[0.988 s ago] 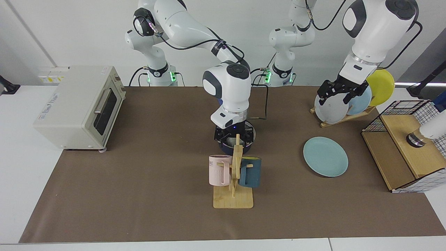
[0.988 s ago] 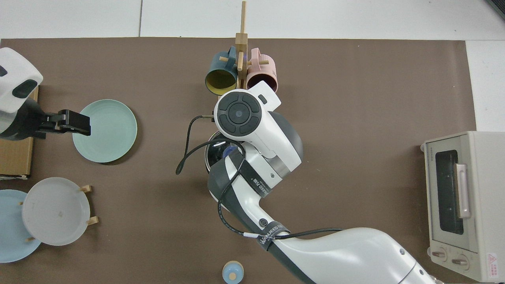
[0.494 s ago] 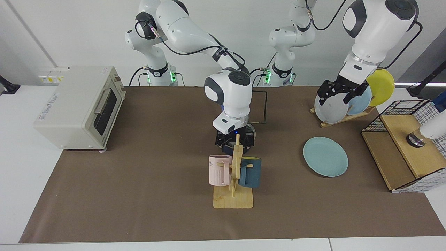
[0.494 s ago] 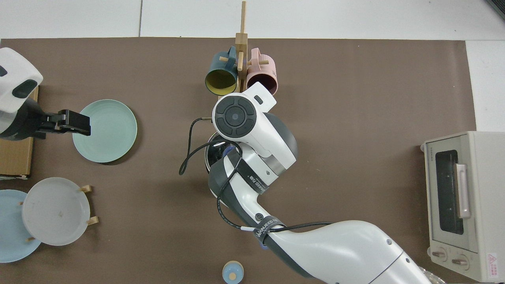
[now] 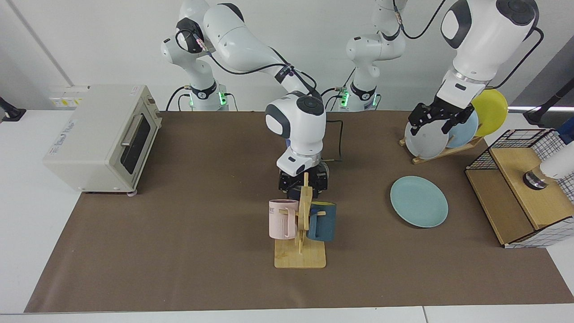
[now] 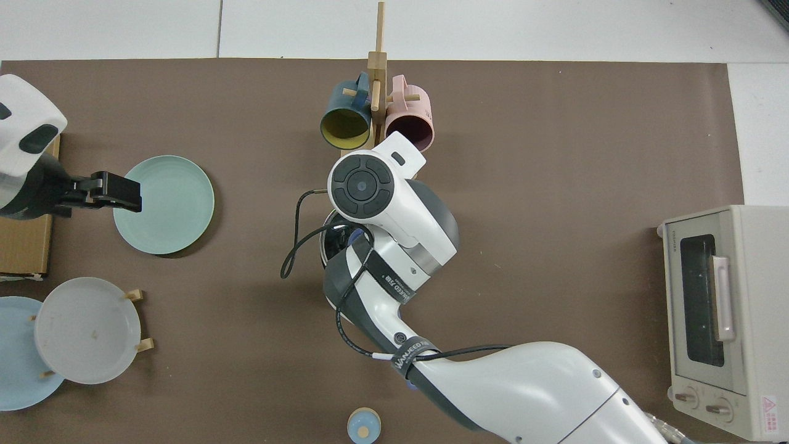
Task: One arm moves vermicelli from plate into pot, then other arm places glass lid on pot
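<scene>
The dark navy pot (image 5: 291,194) stands mid-table behind the mug rack, mostly covered by my right arm. In the top view a sliver of the glass lid (image 6: 336,238) shows on the pot (image 6: 327,246) under the arm. My right gripper (image 5: 302,181) hangs low over the pot's near side, against the mug rack post. The pale teal plate (image 5: 419,201) lies bare. My left gripper (image 5: 431,120) hovers open and holds nothing, above the plate's (image 6: 169,203) outer edge in the top view, where it (image 6: 117,191) points inward. The vermicelli is hidden.
A wooden mug rack (image 5: 300,255) with a pink mug (image 5: 282,220) and a dark teal mug (image 5: 323,222) stands just in front of the pot. A toaster oven (image 5: 101,137), a plate rack (image 5: 441,150) and a wire-and-wood crate (image 5: 524,188) line the sides.
My right hand has lowered a little over the pot. The left arm has stayed still.
</scene>
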Controlling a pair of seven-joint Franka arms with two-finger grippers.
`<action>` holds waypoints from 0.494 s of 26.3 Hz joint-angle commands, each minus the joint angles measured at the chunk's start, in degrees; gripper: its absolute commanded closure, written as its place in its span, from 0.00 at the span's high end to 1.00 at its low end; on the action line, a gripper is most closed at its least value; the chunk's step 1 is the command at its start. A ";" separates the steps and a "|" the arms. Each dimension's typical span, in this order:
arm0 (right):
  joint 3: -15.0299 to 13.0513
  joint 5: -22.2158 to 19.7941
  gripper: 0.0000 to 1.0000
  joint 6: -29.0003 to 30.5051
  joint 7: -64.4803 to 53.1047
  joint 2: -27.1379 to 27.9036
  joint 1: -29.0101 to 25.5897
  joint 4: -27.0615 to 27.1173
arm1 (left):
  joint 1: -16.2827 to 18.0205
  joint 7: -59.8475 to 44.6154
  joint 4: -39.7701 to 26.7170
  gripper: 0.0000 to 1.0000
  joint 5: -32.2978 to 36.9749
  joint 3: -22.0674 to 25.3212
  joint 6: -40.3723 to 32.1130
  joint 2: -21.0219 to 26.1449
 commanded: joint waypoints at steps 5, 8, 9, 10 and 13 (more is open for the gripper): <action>0.31 -2.04 0.99 -0.88 -1.65 -0.36 -0.70 1.03 | 0.26 -0.46 -1.27 1.00 -0.24 -0.27 0.35 -1.24; 0.48 -2.92 0.99 -0.79 -2.62 -0.36 -0.97 1.03 | 0.26 -0.46 -1.35 1.00 -0.24 -0.18 0.35 -1.24; 0.49 -2.92 0.99 -0.79 -2.62 -0.36 -0.97 1.03 | 0.26 -0.46 -1.27 1.00 -0.24 -0.27 0.35 -1.24; 0.40 -2.92 0.99 -0.88 -2.62 -0.36 -0.88 1.03 | 0.26 -0.46 -1.27 1.00 -0.24 -0.27 0.44 -1.24; 0.40 -3.01 0.99 -0.88 -2.62 -0.45 -0.53 1.03 | 0.26 -0.54 -1.27 1.00 -0.24 -0.27 0.35 -1.24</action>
